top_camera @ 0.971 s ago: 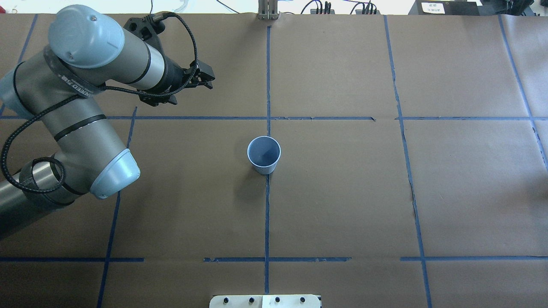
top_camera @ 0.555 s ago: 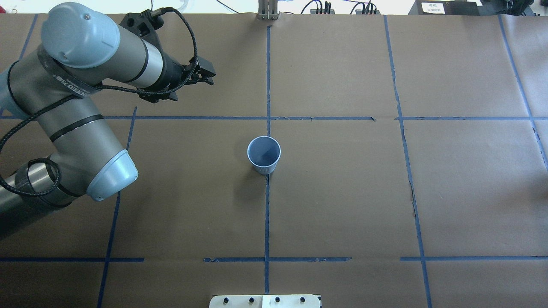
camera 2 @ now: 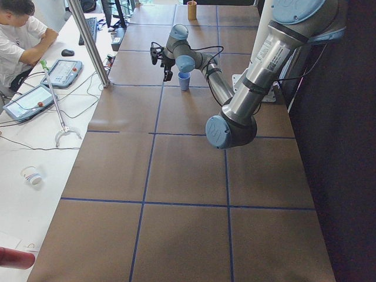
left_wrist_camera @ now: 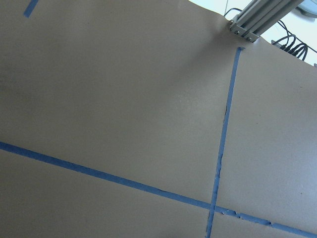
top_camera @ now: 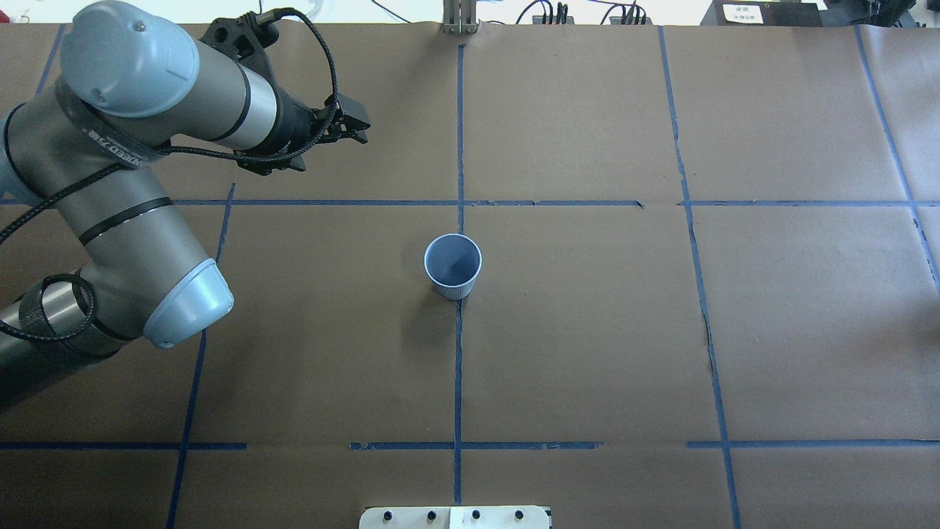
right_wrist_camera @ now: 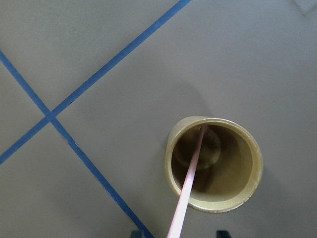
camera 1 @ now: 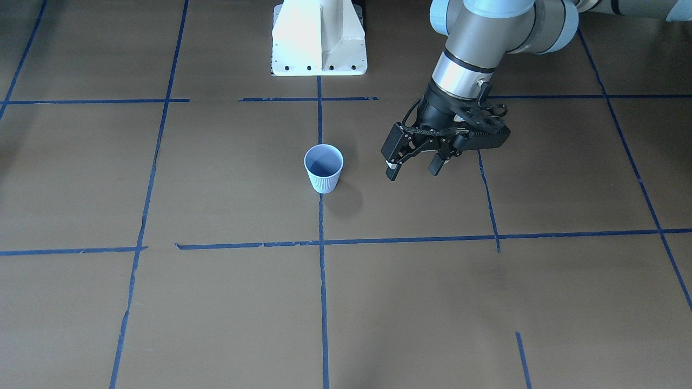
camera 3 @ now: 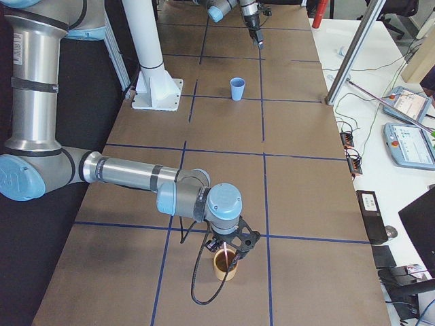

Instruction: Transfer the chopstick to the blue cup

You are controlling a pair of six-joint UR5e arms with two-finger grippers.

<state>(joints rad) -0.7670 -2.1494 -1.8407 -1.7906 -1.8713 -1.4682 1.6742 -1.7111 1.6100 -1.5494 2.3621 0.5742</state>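
left gripper (camera 1: 412, 173): jaws released, empty | blue cup (camera 1: 323, 168): upright, near the left jaws but apart | right gripper (right_wrist_camera: 179, 233): jaws released, above tan cup (right_wrist_camera: 250, 148) | chopstick (right_wrist_camera: 190, 171): leaning in tan cup, upper part between the right jaws, not gripped
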